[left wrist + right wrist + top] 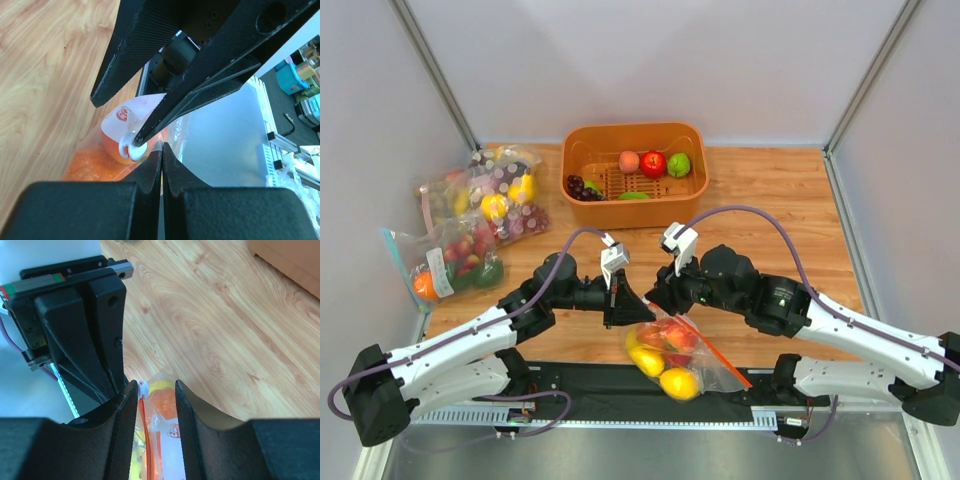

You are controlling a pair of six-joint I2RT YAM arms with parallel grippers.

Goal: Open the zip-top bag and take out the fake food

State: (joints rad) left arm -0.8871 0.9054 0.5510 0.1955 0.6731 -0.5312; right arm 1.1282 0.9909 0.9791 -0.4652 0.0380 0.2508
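The zip-top bag (705,362) of clear plastic hangs from my left gripper above the table's near edge, its orange-red zip strip (725,358) running down its right side. The fake food inside shows as yellow lemon-like pieces (679,383) and a red-yellow fruit (675,336). My left gripper (623,312) is shut on the bag's upper edge, its jaws (162,150) pressed together on the clear film beside the white slider (132,146). My right gripper (658,300) faces it from the right. Its jaws (152,390) stand apart astride the bag's top, with the slider (144,388) against the left finger and the white label (172,432) between them.
An orange basket (636,133) at the back holds a peach, a red apple, a green fruit and grapes. Two other filled bags lie at the left: one with grapes (500,195) and a blue-zipped one (445,262). A black rail (580,378) runs along the near edge.
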